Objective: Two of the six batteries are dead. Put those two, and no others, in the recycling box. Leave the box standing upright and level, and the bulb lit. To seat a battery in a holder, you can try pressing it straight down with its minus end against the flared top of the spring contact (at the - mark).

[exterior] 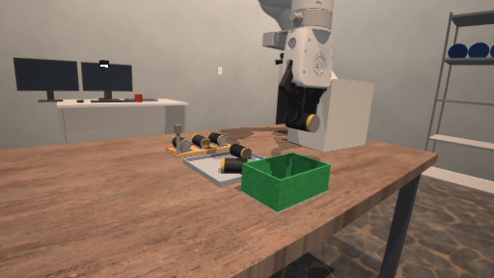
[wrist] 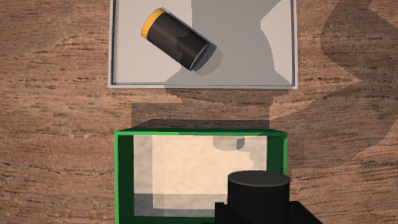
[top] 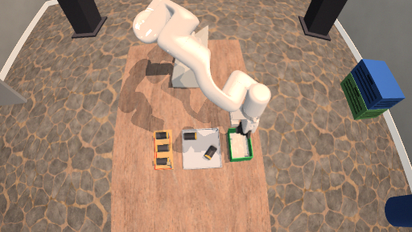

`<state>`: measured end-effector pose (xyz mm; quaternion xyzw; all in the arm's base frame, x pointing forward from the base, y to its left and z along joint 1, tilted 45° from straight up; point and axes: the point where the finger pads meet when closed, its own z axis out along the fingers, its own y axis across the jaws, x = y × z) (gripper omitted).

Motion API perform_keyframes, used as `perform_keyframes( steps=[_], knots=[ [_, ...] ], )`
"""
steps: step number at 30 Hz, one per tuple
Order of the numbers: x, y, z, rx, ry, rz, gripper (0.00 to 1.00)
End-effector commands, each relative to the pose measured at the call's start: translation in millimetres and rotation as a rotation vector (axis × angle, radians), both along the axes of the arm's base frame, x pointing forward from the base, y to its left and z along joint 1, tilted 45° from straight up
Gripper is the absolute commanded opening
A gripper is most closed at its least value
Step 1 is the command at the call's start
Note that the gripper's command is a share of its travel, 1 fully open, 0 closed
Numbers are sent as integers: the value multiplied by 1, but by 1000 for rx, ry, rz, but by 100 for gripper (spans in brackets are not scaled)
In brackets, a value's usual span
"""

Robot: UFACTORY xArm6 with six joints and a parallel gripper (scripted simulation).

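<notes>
My gripper point(top: 246, 130) point(exterior: 302, 121) is shut on a black battery point(exterior: 313, 124) point(wrist: 258, 192), held level above the back part of the green recycling box point(top: 229, 145) point(exterior: 277, 190) point(wrist: 120, 175). The box stands upright; no battery shows inside, though part of its floor is hidden. One battery point(top: 190, 136) point(exterior: 239, 151) lies at the tray's back left. Another battery point(top: 210, 152) point(exterior: 233, 165) point(wrist: 175, 40) lies slantwise nearer the box. Three batteries point(top: 162, 135) point(top: 162, 148) point(top: 162, 161) lie in the holder point(top: 170, 155). I cannot tell whether the bulb is lit.
The grey tray point(top: 193, 159) point(exterior: 205, 166) point(wrist: 130, 65) lies between the holder and the box. A small post point(exterior: 178, 140) rises at the holder's front end. A large pale block point(exterior: 349, 113) stands on the table behind the box. The table's right edge is close beside the box.
</notes>
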<state>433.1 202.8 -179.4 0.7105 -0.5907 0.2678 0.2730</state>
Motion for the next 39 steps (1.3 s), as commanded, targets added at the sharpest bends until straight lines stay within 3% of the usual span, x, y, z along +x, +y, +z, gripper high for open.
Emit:
perform_keyframes(
  steps=[1, 10, 17, 39],
  knots=[
    [1, 2, 1, 3, -3, 2, 28],
    [1, 2, 1, 3, -3, 2, 28],
    [5, -38, -39, 3, -3, 2, 28],
    [6, -38, -40, 3, -3, 2, 28]
  ],
)
